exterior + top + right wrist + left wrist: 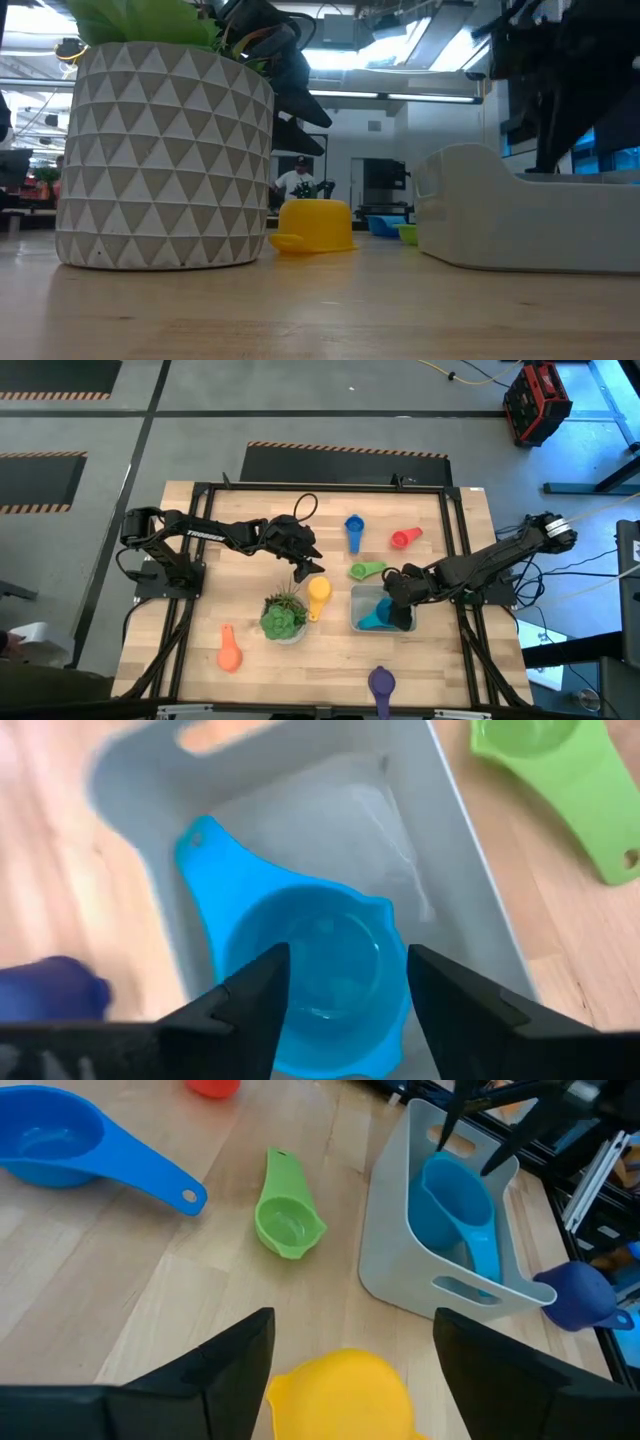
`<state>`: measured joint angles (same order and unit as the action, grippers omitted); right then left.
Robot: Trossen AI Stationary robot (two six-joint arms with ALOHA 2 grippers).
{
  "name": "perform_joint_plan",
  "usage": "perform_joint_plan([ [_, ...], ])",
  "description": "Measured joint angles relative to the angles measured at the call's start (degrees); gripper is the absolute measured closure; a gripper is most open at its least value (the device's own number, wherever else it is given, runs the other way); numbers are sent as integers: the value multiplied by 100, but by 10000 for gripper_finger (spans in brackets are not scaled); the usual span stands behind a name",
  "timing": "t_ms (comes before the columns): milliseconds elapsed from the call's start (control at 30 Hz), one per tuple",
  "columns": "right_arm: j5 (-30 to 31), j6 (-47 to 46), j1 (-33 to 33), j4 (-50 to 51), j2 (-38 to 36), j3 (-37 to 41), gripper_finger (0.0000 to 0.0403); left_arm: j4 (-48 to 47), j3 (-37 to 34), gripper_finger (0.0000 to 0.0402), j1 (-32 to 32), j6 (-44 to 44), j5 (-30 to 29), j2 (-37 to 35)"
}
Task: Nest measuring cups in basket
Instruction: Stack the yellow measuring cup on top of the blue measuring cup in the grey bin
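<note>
High view is showing my left gripper (pixel 308 570) hanging with fingers apart just above the yellow measuring cup (pixel 318 592), which is lying on the counter (pixel 200 560) beside the potted plant (pixel 283 616). My right gripper (pixel 392 588) is hovering open over the basket (pixel 358 622), where the teal measuring cup (pixel 380 616) is sitting. Blue (pixel 354 528), red (pixel 405 538), green (pixel 366 570), orange (pixel 230 652) and purple (pixel 382 684) cups are lying scattered around.

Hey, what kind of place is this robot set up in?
Probably a robotics lab or workshop. The wooden table stands on a grey concrete floor with striped hazard tape, a red and black crate and loose cables lie nearby, and the low view shows an open room with ceiling strip lights.
</note>
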<state>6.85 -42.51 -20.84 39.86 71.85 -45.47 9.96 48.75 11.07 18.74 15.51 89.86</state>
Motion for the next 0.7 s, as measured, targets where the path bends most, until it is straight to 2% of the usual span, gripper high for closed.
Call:
perform_joint_plan([
  [167,-120,75,0,55,-351,-112,196,0,0,119,0,-37,-6,0],
  [533,-135,102,0,77,-819,-122,196,1,0,57,-11,-133,-157,0],
  [700,-101,284,0,80,-957,-122,196,240,-2,49,-61,-121,-121,0],
])
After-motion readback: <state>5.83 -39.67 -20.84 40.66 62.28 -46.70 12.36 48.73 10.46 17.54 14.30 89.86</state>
